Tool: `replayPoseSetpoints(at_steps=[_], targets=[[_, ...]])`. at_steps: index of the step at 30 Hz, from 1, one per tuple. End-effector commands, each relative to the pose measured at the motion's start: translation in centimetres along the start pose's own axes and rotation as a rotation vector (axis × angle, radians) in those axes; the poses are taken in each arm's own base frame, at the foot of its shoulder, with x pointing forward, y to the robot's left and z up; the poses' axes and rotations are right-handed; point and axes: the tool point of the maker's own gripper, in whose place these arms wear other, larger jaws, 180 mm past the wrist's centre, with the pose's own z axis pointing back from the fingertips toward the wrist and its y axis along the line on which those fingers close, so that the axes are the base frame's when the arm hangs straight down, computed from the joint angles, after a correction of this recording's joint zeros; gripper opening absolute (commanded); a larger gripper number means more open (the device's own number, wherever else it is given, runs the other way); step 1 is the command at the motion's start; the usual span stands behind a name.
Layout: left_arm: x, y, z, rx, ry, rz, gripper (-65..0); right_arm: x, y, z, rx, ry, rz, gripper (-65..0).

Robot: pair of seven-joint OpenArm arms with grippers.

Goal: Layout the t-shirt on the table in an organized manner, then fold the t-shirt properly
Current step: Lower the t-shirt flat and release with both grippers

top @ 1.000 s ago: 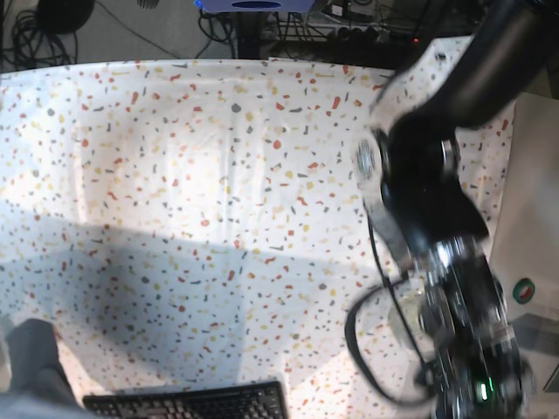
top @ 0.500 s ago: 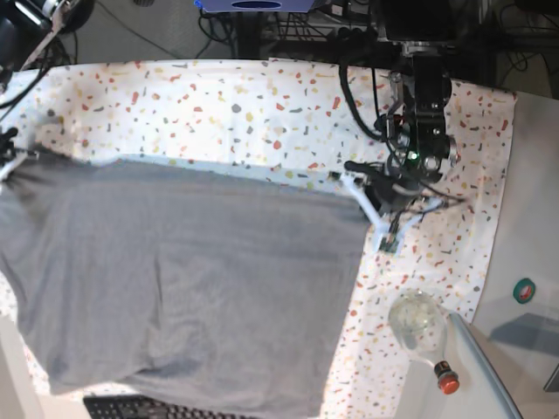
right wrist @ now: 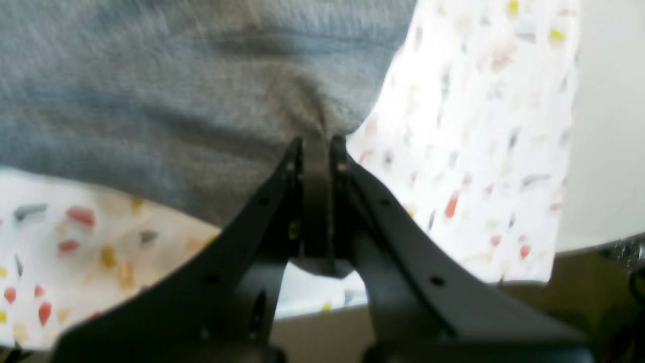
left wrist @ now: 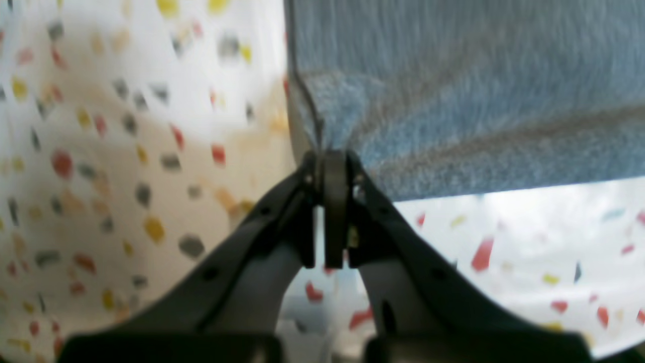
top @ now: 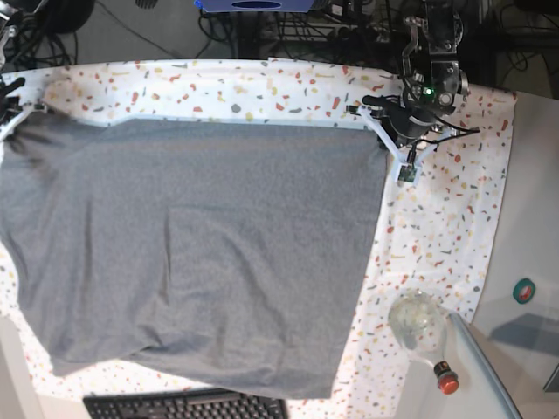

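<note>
T-shirt (top: pixel 192 253) fabric was spread wide over the flecked bench (top: pixel 445 227), its far corners clamped in the closed left tool (top: pixel 377 125) and right tool (top: pixel 16 118). Nearest, a black keyboard (top: pixel 183 407) was seen at the bench's near edge, touched by the hem. A red-capped bottle (top: pixel 424 336) was seen lying beside the shirt, apart from it. Cables (top: pixel 35 35) were seen beyond the far edge.

Bright, even light; blurry wrist views

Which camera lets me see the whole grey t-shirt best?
The base view: the t-shirt shows almost whole, spread across the table. Each wrist view shows only a blurry corner of it, pinched in that arm's end effector.
</note>
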Motion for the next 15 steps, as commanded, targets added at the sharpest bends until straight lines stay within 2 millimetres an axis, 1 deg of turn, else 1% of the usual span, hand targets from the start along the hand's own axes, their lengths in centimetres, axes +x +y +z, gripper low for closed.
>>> replayPoseSetpoints(at_steps=[1, 4, 7, 9, 10, 13, 14, 15], targets=[[1.2, 0.6, 0.7, 0.02, -0.045, -0.005, -65.0, 1.1, -1.4, 0.9, -0.041, -0.031, 0.015, -65.0], [1.4, 0.6, 2.4, 0.032, -0.074, -0.02, -65.0, 0.8, -1.8, 2.4, -0.071, -0.005, 0.047, -65.0], [1.2, 0.8, 4.2, 0.051, -0.096, -0.035, -65.0, 0.7, -1.6, 4.1, -0.096, -0.001, 0.073, -65.0], [0.8, 1.9, 5.2, 0.084, -0.097, -0.018, -65.0, 0.5, -0.9, 4.7, -0.093, 0.005, 0.083, -65.0], [0.6, 2.0, 5.5, 0.09, -0.099, -0.003, -65.0, 0.5, -0.6, 4.8, -0.092, 0.009, 0.082, -65.0], [0.1, 3.6, 6.5, 0.14, -0.1, 0.044, -65.0, 0.4, -0.4, 5.2, -0.096, 0.012, 0.085, -65.0], [0.2, 4.0, 6.5, 0.152, -0.103, 0.05, -65.0, 0.5, -0.4, 5.2, -0.095, 0.009, 0.085, -65.0], [0.4, 4.5, 6.5, 0.162, -0.109, 0.055, -65.0, 1.1, -0.6, 5.1, -0.099, -0.002, 0.087, -65.0]])
